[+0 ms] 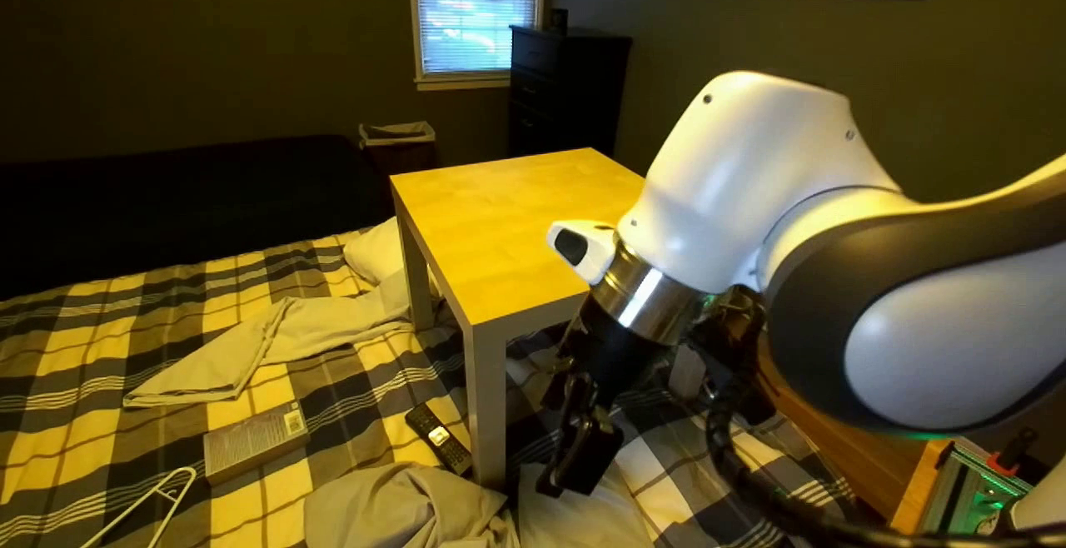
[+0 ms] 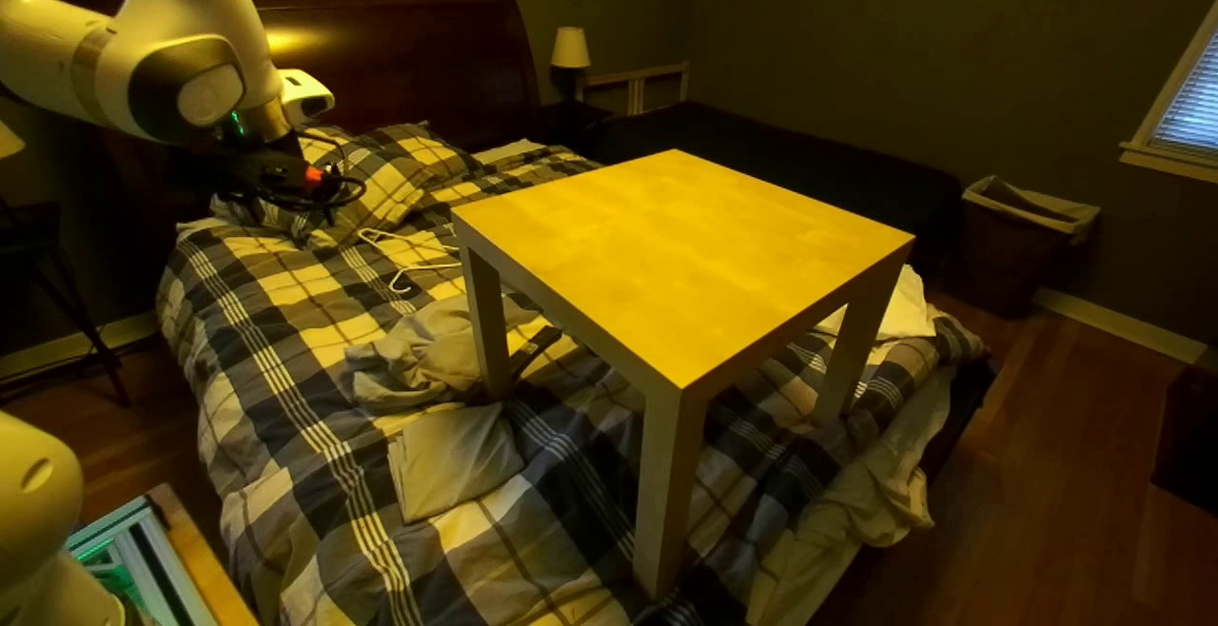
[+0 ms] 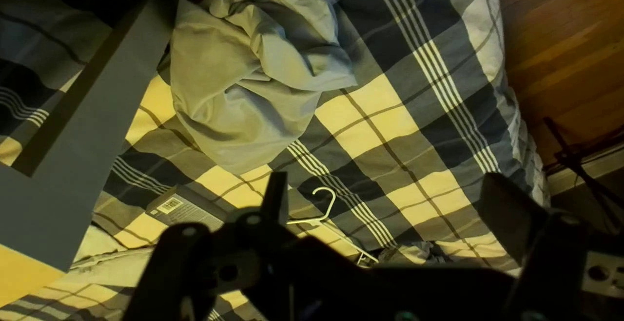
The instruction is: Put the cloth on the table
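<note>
The cloth (image 1: 408, 506) is a rumpled pale beige-grey heap on the bed, beside a table leg. It also shows in an exterior view (image 2: 419, 355) and in the wrist view (image 3: 253, 72). The table (image 1: 516, 223) stands on the bed with its yellowish top bare; it also shows in an exterior view (image 2: 685, 255). In the wrist view a grey leg and a corner of the top (image 3: 24, 272) are at the left. My gripper (image 3: 389, 189) is open and empty, above the bed and apart from the cloth. In an exterior view the gripper (image 1: 570, 469) appears in front of the table.
A flat folded beige cloth (image 2: 457, 459) lies near the heap. A white hanger (image 3: 324, 209), a box (image 1: 256, 441) and a black phone (image 1: 439, 438) lie on the plaid bedspread (image 2: 314, 398). Another pale fabric (image 1: 275, 340) stretches past a far table leg.
</note>
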Controlling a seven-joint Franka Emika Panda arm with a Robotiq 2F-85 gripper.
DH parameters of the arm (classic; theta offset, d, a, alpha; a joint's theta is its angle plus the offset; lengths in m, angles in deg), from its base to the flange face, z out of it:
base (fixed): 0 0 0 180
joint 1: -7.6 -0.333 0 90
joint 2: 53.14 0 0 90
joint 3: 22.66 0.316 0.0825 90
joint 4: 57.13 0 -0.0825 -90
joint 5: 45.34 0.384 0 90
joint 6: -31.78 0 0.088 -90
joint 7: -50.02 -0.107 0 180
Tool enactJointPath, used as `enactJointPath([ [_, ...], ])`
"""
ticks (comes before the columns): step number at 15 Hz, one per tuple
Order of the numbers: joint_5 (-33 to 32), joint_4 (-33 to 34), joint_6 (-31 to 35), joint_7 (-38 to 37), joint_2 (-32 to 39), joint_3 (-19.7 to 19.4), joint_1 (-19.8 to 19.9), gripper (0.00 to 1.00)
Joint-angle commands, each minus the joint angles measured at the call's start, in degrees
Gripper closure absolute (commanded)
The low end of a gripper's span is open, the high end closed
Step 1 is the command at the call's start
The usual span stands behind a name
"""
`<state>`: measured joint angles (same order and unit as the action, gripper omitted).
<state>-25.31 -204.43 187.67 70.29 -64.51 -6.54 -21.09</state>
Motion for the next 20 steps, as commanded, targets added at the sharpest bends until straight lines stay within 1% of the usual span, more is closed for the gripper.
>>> enactJointPath([
  [1, -8.63, 1.45, 8.64, -4.42, 10.65, 1.93, 3.30, 0.00],
  [3, -17.42, 1.25, 13.84, -9.96, 15.37, 1.83, 5.93, 0.00],
  [4, -22.73, 0.87, 16.70, -14.10, 16.94, -0.44, 5.89, 0.00],
  [5, -27.19, 1.01, 17.88, -17.86, 17.95, -3.18, 5.28, 0.00],
  [6, -31.94, 2.10, 17.61, -22.31, 19.21, -6.49, 3.70, 0.00],
  [7, -36.52, 3.54, 15.42, -26.19, 20.50, -8.84, 2.51, 0.00],
  [8, -29.94, 0.97, 16.84, -19.39, 17.93, -5.08, 4.68, 0.00],
  [9, -33.20, 1.66, 16.84, -22.10, 19.02, -6.94, 4.31, 0.00],
  [10, -34.49, 2.20, 16.84, -23.18, 19.76, -7.83, 4.11, 0.00],
  [17, -34.92, 3.08, 16.81, -24.19, 20.35, -8.18, 3.16, 0.00],
  [18, -36.33, 3.07, 16.36, -24.57, 20.58, -8.99, 2.71, 0.00],
  [19, -32.09, 3.29, 19.34, -20.77, 23.09, -5.56, 4.39, 0.00],
  [20, -33.35, 3.94, 18.63, -21.29, 24.03, -6.23, 3.64, 0.00],
])
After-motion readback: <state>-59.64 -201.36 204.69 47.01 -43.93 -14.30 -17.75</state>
